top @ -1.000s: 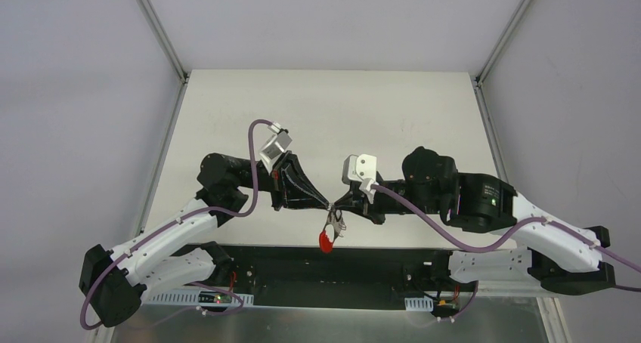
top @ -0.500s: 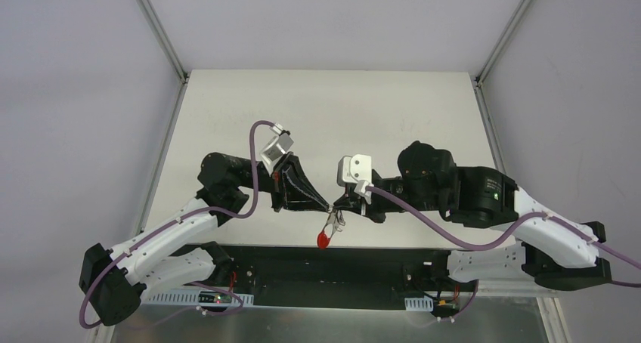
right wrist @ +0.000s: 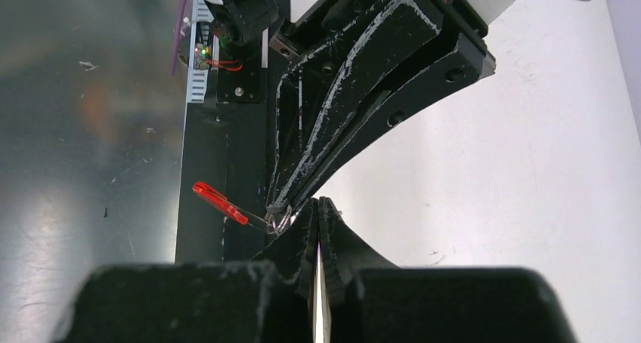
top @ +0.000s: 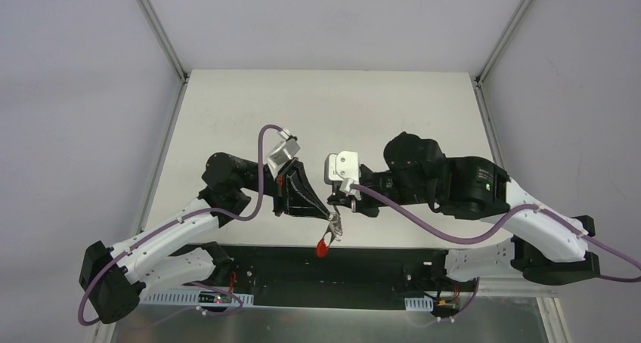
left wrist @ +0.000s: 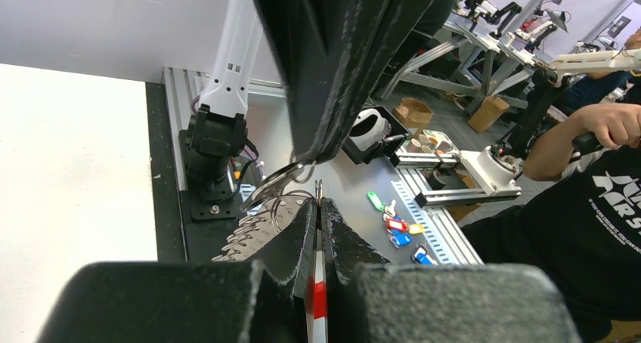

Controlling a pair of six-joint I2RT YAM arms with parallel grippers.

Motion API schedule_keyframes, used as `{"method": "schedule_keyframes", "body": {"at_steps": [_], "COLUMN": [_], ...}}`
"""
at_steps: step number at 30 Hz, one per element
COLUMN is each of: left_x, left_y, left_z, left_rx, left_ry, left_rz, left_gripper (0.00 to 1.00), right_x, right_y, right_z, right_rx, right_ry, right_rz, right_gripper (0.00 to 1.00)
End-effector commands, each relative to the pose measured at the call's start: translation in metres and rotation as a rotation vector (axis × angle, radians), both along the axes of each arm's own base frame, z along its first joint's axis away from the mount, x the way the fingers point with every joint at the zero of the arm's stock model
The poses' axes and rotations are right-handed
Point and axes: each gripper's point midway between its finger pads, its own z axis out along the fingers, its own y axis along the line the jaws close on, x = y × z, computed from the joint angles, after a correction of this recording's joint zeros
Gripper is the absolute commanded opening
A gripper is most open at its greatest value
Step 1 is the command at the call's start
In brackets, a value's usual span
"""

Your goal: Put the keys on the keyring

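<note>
The keyring [top: 332,225], a bunch of thin silver wire loops, hangs between both fingertips above the table's near edge, and its red crescent piece [top: 323,245] dangles below. My left gripper [top: 328,209] is shut on a thin metal edge of the ring [left wrist: 318,188]. In the right wrist view the loops [right wrist: 280,220] and the red piece [right wrist: 219,203] hang at the left gripper's tips. My right gripper [top: 335,206] is shut, tip to tip with the left; a thin silver sliver, seemingly a key [right wrist: 318,298], shows between its fingers. The black oval tag is not visible.
The white table [top: 332,116] stretches behind the grippers. The black base strip [top: 325,264] lies right under the hanging ring. In the left wrist view, coloured key tags [left wrist: 397,226] lie on a grey surface beyond the table, and a person sits at the right.
Both grippers' fingertips have hardly moved, still tip to tip. The right arm has swung further left and its wrist has turned. The keyring still hangs between them.
</note>
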Motion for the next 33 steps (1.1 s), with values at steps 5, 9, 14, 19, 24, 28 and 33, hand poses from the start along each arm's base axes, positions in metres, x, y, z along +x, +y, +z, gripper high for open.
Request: {"method": "schedule_keyframes", "body": {"at_steps": [5, 9, 14, 19, 24, 28, 33], "left_x": [-0.020, -0.027, -0.026, -0.009, 0.014, 0.025, 0.032], "left_y": [0.010, 0.014, 0.015, 0.011, 0.008, 0.003, -0.001], "left_z": [0.026, 0.030, 0.033, 0.033, 0.025, 0.017, 0.005], "left_rx": [-0.096, -0.112, -0.129, -0.104, -0.018, 0.039, 0.082], "left_ry": [-0.135, -0.151, -0.161, -0.153, -0.117, -0.085, -0.067], "left_rz": [-0.041, -0.049, -0.020, 0.113, 0.258, 0.293, 0.316], "left_gripper": [0.00, 0.00, 0.00, 0.00, 0.00, 0.00, 0.00], "right_x": [-0.001, 0.000, 0.013, 0.043, 0.069, 0.100, 0.133], "right_y": [-0.011, -0.018, -0.025, -0.032, -0.038, -0.046, -0.060], "right_z": [0.008, 0.007, 0.003, -0.013, -0.049, -0.094, -0.153], "right_rx": [0.002, 0.034, 0.086, 0.125, 0.109, 0.095, 0.061], "right_ry": [-0.016, -0.012, -0.017, -0.019, 0.082, 0.234, 0.439], "right_rz": [-0.002, -0.036, -0.134, -0.341, -0.514, -0.675, -0.866], "right_gripper": [0.00, 0.00, 0.00, 0.00, 0.00, 0.00, 0.00]}}
